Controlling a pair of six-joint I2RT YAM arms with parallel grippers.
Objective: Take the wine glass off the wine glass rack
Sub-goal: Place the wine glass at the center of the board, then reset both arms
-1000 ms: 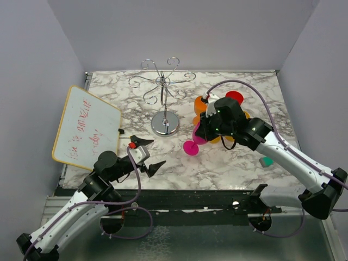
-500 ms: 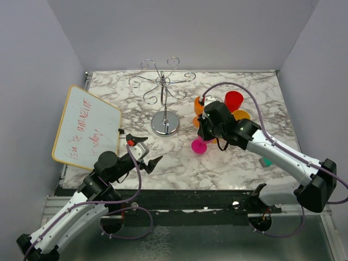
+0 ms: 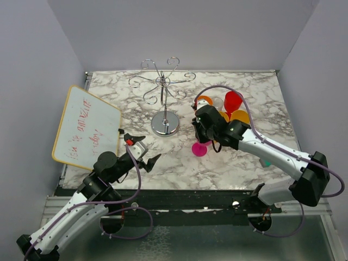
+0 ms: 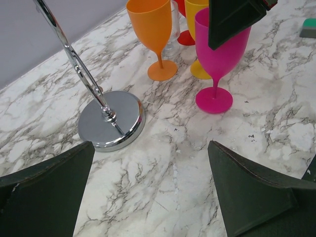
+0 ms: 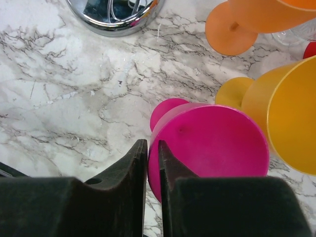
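The pink wine glass (image 3: 199, 149) stands upright on the marble table, right of the wine glass rack (image 3: 165, 124), whose wire arms are bare. My right gripper (image 3: 203, 137) hangs over the glass's bowl (image 5: 212, 143). One finger is inside the rim and one outside, with the jaws parted by a thin slit (image 5: 153, 148). In the left wrist view the glass (image 4: 219, 49) has its foot flat on the table, with a right finger (image 4: 232, 19) dipping into it. My left gripper (image 3: 148, 149) is open and empty (image 4: 150, 148), high over the table in front of the rack's round base (image 4: 111, 121).
Two orange glasses (image 3: 204, 101), a red one (image 3: 233, 100) and a yellow one (image 5: 291, 113) crowd just behind and right of the pink glass. A whiteboard (image 3: 84, 128) leans at the left edge. A teal block (image 3: 265, 161) lies at the front right. Walls close three sides.
My right arm carried the pink glass a little right and turned a little over it, still tilted. Its jaws have parted slightly. The left arm barely shifted.
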